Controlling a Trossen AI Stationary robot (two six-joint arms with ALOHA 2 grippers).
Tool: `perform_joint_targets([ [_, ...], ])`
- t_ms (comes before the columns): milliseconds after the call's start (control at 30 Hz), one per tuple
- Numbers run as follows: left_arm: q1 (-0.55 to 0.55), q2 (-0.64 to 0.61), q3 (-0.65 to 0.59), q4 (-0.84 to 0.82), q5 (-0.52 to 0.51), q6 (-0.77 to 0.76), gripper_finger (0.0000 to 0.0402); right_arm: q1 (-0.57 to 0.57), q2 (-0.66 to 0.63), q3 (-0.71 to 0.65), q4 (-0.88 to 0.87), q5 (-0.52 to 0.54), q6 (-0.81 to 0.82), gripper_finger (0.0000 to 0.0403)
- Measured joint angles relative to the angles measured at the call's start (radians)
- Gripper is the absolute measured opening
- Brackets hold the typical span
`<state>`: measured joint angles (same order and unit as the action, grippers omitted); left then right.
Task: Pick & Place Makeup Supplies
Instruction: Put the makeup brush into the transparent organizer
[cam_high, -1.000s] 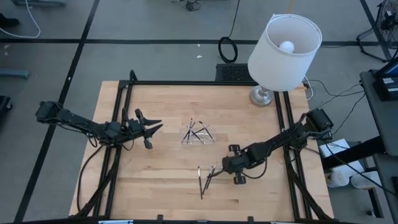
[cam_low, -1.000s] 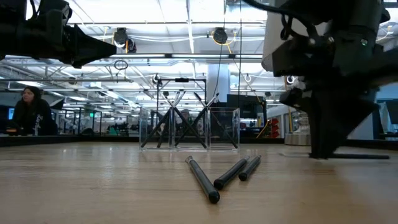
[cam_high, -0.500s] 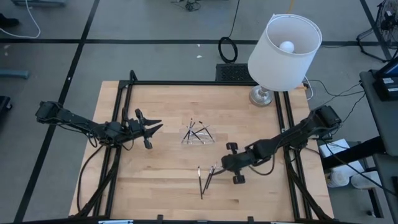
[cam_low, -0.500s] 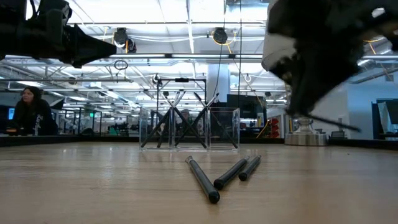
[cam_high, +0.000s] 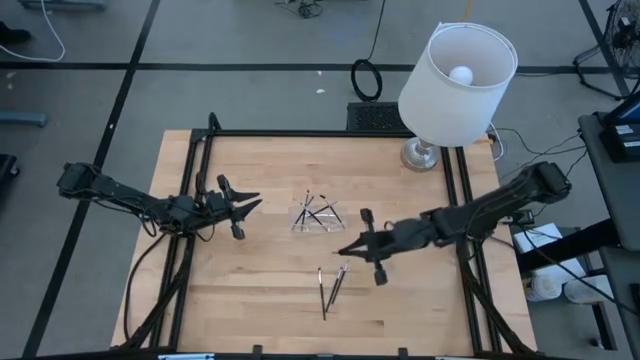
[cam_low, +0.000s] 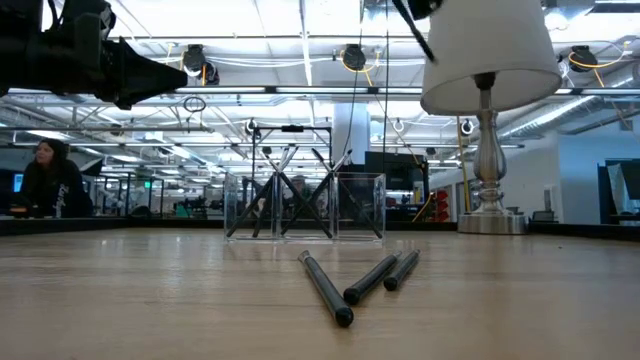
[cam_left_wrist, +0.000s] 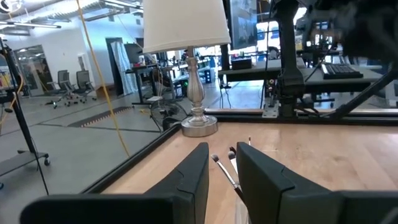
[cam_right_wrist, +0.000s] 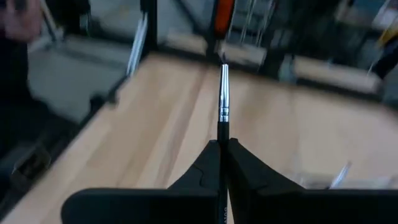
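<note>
My right gripper (cam_high: 356, 248) hangs above the table's middle, just to the near right of the clear tray (cam_high: 318, 216). It is shut on one thin dark makeup stick (cam_right_wrist: 223, 93) with a silvery section. Several more sticks lie crossed in the tray. Three sticks (cam_low: 326, 286) (cam_low: 370, 279) (cam_low: 402, 268) lie flat on the wood nearer the front edge. My left gripper (cam_high: 247, 206) waits left of the tray, open, with nothing between its fingers (cam_left_wrist: 193, 171). My right gripper pinches the stick's dark handle (cam_right_wrist: 222, 132) between its two fingers. The fingers lie along the stick, so its silvery section and tip stick out ahead of them, toward the table's left. The stick is lifted clear of the table and close to level.
A white-shaded lamp (cam_high: 457, 72) stands on its silver base (cam_high: 421, 155) at the far right corner. Black frame rails (cam_high: 196, 190) run along the table's left, far and right sides. Bare wood lies between the tray and the loose sticks.
My right gripper has risen from the table near the loose sticks, staying shut on the stick and lifting it clear. It has tipped from pointing steeply down to nearly level and gone a little toward the tray. The three loose sticks have not moved.
</note>
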<state>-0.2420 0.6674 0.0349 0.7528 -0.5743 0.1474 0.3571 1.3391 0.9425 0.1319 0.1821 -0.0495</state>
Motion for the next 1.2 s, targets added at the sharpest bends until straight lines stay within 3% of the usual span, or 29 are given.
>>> perform_joint_targets([
  [333, 0.0, 0.0, 0.0, 0.0, 0.009, -0.002, 0.009, -0.13, -0.021, -0.122, 0.477, -0.113, -0.159, 0.0],
  [667, 0.0, 0.0, 0.0, -0.002, 0.024, -0.005, 0.009, -0.29, 0.049, -0.415, 1.106, -0.132, -0.057, 0.0],
  [1067, -0.002, 0.0, 0.0, -0.03, 0.025, -0.055, 0.009, -0.34, 0.37, -0.428, 1.414, -0.128, -0.024, 0.0],
  [1200, -0.002, 0.0, 0.0, -0.058, 0.027, -0.062, 0.009, -0.35, 0.455, -0.411, 1.429, -0.076, -0.033, 0.0],
])
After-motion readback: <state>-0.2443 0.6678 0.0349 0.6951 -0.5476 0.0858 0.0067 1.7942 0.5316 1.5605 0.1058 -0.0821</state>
